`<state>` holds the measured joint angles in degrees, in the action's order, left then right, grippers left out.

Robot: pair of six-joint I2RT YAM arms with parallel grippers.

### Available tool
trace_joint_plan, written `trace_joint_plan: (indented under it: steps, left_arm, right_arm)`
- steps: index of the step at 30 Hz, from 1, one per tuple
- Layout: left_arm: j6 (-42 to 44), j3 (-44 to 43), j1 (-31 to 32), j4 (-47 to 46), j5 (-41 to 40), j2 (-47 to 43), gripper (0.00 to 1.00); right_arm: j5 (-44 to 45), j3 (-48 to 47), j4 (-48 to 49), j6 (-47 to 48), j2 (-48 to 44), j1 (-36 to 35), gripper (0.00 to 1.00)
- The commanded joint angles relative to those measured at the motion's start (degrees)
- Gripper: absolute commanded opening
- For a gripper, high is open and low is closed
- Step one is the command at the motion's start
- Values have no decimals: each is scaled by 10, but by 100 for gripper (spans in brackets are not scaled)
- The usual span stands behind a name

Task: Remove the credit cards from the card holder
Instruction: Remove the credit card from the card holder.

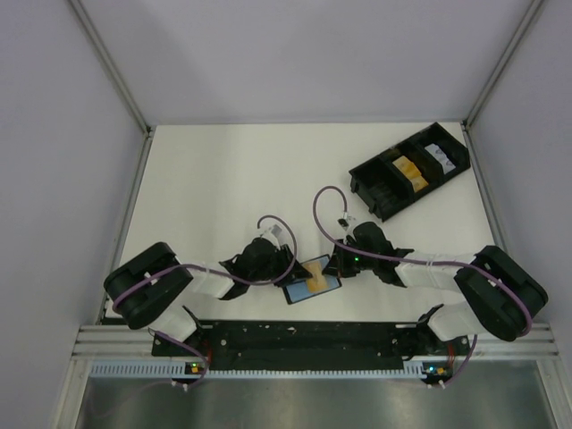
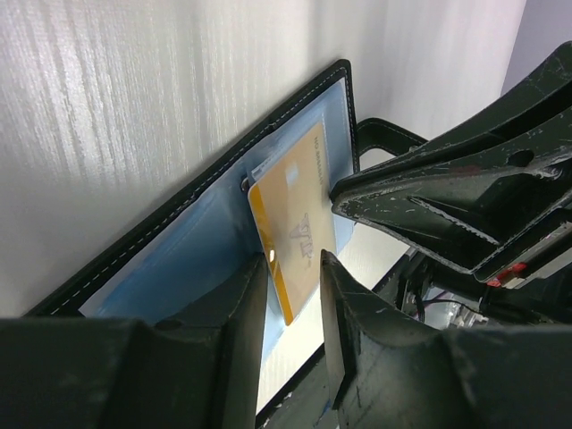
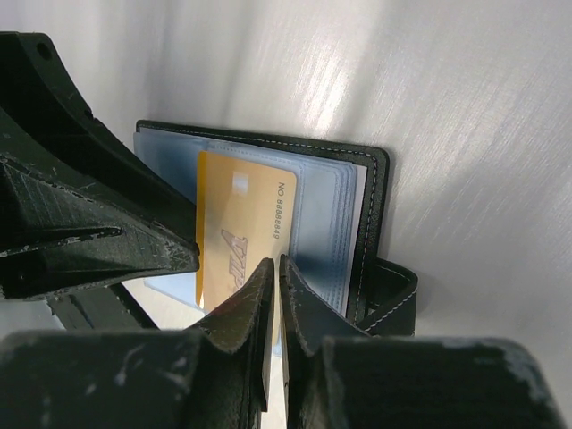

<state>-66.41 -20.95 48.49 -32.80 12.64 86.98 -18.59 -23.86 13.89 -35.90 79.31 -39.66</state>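
Observation:
The black card holder lies open near the front edge, its blue-grey inside up. An orange-yellow credit card sticks partly out of a sleeve. My left gripper is open; in the left wrist view its fingers straddle the card's free corner with gaps on both sides. My right gripper is shut, its tips over the card and sleeves beside the holder's stitched edge. The little black tab points right. Any other cards are hidden.
A long black compartmented tray with an orange item and a white item stands at the back right. White walls with metal posts close in the table on three sides. The arms' black base rail runs along the front edge.

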Motion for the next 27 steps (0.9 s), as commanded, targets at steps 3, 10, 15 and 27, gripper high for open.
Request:
trace_joint_plan:
  steps: [3, 10, 15, 27]
  left_arm:
    - [-13, 23, 2, -65, 16, -1, 27]
    - [-18, 40, 2, -87, 19, -8, 13]
    - [-18, 50, 2, -93, 17, -13, 0]
    - [-21, 93, 2, -85, 9, -56, 0]
  right_arm:
    - [0, 7, 3, -1, 5, 1, 5]
    - [4, 2, -4, -3, 15, 0, 5]
    - [9, 0, -11, -6, 17, 1, 4]
    - [19, -3, -18, -11, 32, 5, 0]
